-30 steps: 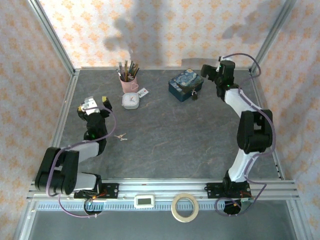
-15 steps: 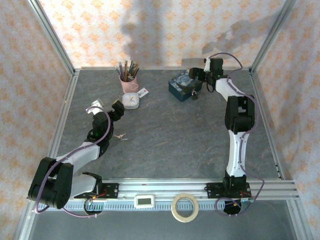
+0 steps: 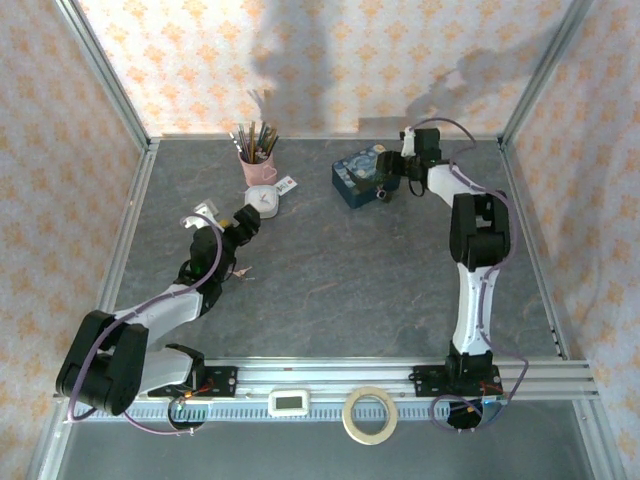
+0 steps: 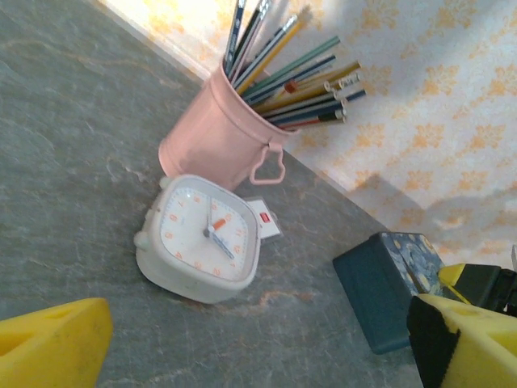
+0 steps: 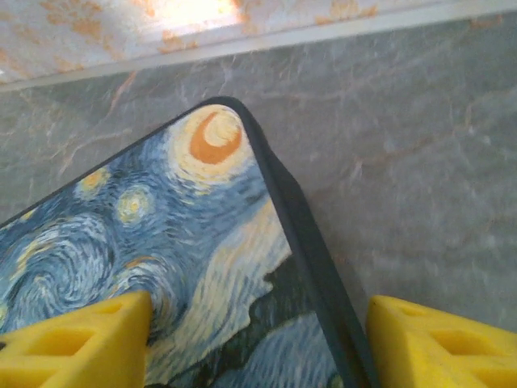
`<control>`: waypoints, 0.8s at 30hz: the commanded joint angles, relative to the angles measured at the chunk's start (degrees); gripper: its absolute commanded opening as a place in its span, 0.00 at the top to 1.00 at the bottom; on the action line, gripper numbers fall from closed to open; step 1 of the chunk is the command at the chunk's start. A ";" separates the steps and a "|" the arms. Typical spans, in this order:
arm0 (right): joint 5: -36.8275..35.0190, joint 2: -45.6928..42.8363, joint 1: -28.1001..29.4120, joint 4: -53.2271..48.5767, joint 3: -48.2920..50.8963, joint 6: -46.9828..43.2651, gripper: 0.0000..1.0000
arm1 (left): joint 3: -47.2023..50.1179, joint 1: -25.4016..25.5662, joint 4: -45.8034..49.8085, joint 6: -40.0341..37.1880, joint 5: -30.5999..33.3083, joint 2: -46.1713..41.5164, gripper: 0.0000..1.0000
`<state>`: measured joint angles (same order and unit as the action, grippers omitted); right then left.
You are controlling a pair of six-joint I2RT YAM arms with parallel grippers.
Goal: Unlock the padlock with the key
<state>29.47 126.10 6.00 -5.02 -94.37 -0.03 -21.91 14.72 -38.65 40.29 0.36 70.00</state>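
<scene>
The tiny dark padlock (image 3: 383, 190) hangs at the front of the blue starry-night box (image 3: 356, 174), at the back right of the table. My right gripper (image 3: 389, 165) hovers open over that box; in the right wrist view its yellow fingers (image 5: 73, 343) straddle the painted lid (image 5: 161, 267) and its right edge. The silvery keys (image 3: 240, 272) lie on the table by the left arm. My left gripper (image 3: 245, 222) stands open beyond them, near the white clock (image 4: 202, 238), with nothing between its yellow fingertips (image 4: 52, 343).
A pink cup (image 3: 255, 165) of pencils stands at the back, with a white tag (image 3: 287, 185) beside it. The blue box (image 4: 388, 287) sits right of the clock in the left wrist view. A tape roll (image 3: 370, 415) and a small white device (image 3: 292, 402) rest on the front rail.
The left gripper swung right, from the table's left side towards the clock. The right gripper moved left over the blue box, which shifted slightly left.
</scene>
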 commanded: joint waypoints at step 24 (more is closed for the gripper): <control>-11.11 -38.95 8.97 13.92 47.06 26.02 0.10 | -2.05 -0.32 13.57 4.02 9.89 -1.92 0.01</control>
<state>22.35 92.36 14.68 10.28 -47.20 26.57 -22.46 15.94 -31.18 43.70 7.33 69.38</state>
